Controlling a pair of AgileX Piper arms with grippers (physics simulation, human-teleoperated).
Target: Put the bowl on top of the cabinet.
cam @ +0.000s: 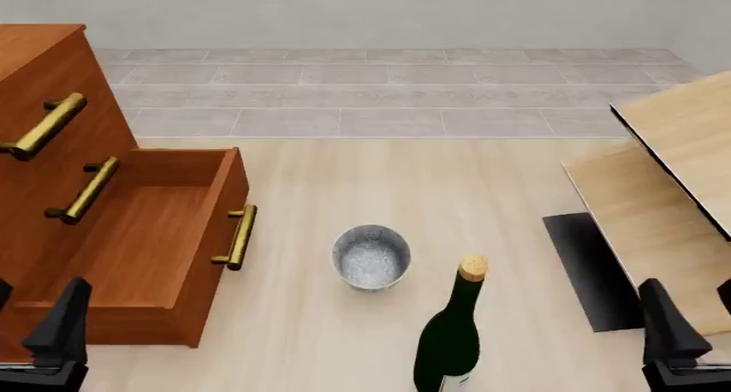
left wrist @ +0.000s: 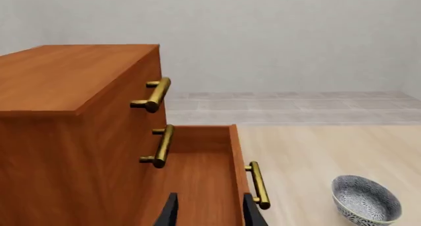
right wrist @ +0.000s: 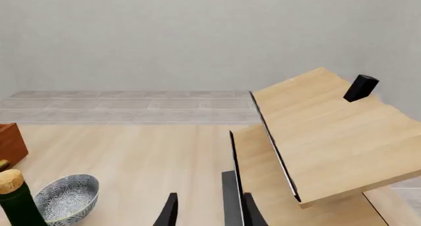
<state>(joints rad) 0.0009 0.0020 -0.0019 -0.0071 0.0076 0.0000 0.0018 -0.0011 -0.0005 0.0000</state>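
Observation:
The grey-white speckled bowl (cam: 371, 257) stands upright on the light wooden table, just right of the cabinet's pulled-out bottom drawer (cam: 137, 238). The reddish-brown cabinet (cam: 46, 75) with brass bar handles fills the left side. My left gripper (cam: 32, 313) hangs open at the near left, in front of the drawer, holding nothing. My right gripper (cam: 694, 313) is open at the near right, well away from the bowl. In the left wrist view the cabinet's flat top (left wrist: 59, 78) and the bowl (left wrist: 366, 199) show beyond the open left gripper (left wrist: 210, 213). The right wrist view shows the bowl (right wrist: 66, 199) beyond the open right gripper (right wrist: 209, 213).
A dark green corked bottle (cam: 451, 336) stands just in front of and to the right of the bowl. Pale light-wood panels (cam: 674, 152) lean at the right over a black mat (cam: 588, 268). A small black block (right wrist: 360, 88) rests on the upper panel.

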